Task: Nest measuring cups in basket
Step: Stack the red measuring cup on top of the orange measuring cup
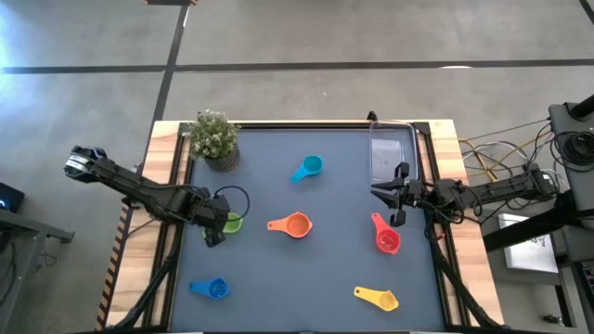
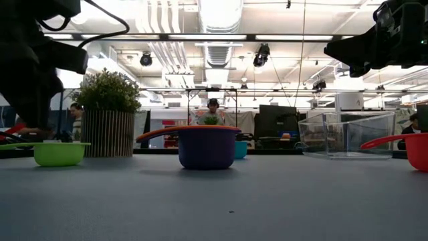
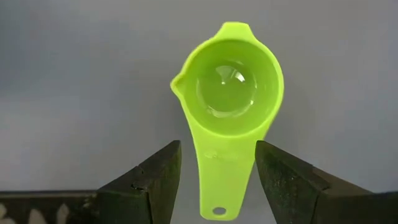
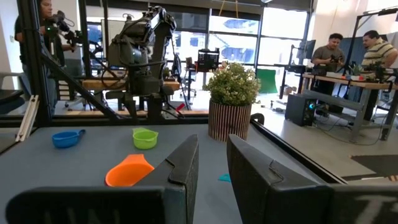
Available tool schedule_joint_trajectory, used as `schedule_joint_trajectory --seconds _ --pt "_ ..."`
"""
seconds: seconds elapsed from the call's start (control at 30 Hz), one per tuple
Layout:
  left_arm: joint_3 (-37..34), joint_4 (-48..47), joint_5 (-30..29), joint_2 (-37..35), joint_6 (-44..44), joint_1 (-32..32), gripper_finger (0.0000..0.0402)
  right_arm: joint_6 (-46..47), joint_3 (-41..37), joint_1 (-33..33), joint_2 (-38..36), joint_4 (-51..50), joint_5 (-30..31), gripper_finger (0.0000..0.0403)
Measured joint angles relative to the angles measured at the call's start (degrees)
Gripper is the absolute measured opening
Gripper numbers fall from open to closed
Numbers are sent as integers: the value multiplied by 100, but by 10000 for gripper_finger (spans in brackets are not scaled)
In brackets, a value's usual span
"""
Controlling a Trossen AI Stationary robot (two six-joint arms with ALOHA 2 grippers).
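The green measuring cup (image 3: 230,87) stands upright on the mat at the table's left (image 1: 233,223). My left gripper (image 3: 217,146) is open and low over it, one finger on each side of the cup's flat handle (image 3: 217,180), with a gap showing on both sides. My right gripper (image 1: 385,195) hangs open with a narrow gap (image 4: 212,146), between the clear basket (image 1: 390,153) and the red cup (image 1: 387,239). The orange cup (image 1: 294,225) sits mid-table; the low view shows a purple cup (image 2: 207,150) under its rim. Light blue (image 1: 309,168), blue (image 1: 212,289) and yellow (image 1: 377,298) cups lie apart.
A potted plant (image 1: 215,139) stands at the far left corner of the mat. The basket stands against the far right edge. Black rails frame the mat. People work at desks in the room beyond the table.
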Motion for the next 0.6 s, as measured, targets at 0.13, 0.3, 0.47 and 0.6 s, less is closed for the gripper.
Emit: schedule_joint_trajectory --seconds 0.13,0.3,0.47,0.6 --pt "-2 44 94 2 -18 -36 190 1 -2 2 0 0 -2 73" --pt "-2 70 164 2 -38 -98 200 1 0 1 0 1 -1 73" --pt "-4 92 163 4 -214 -120 231 1 0 1 -1 0 -1 73" --pt "-7 92 163 4 -276 -120 266 1 0 0 0 0 -1 73"
